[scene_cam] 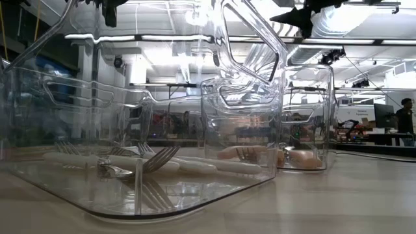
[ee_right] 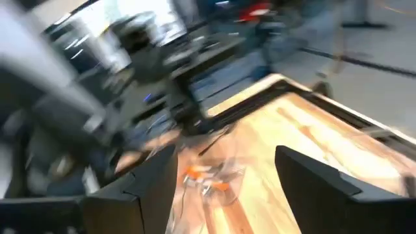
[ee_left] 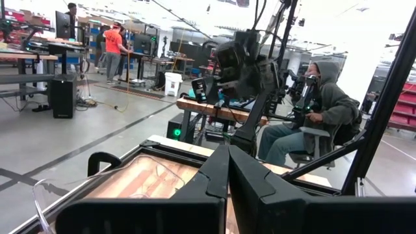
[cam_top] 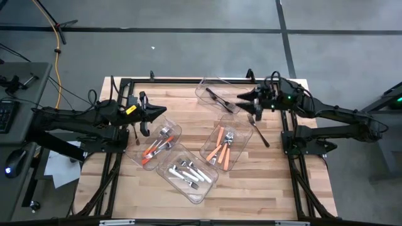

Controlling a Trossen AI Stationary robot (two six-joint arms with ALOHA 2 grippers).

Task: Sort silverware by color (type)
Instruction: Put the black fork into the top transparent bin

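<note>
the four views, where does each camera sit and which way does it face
High view: above, facing straight down on the table, four clear bins, both arms, left hand, right hand.
Low view: at tabletop height, facing level through the nearest bin into the room.
Left wrist view: on the left arm, facing past its shut fingers toward the other arm and a seated person.
Right wrist view: on the right arm, facing past its open fingers down the table.
Shared: high and right wrist views both show orange-handled silverware.

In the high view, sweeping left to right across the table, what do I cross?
Left gripper, shut → clear plastic bin of mixed orange and silver cutlery → clear bin of orange-handled silverware → loose black utensil on the wooden table.
</note>
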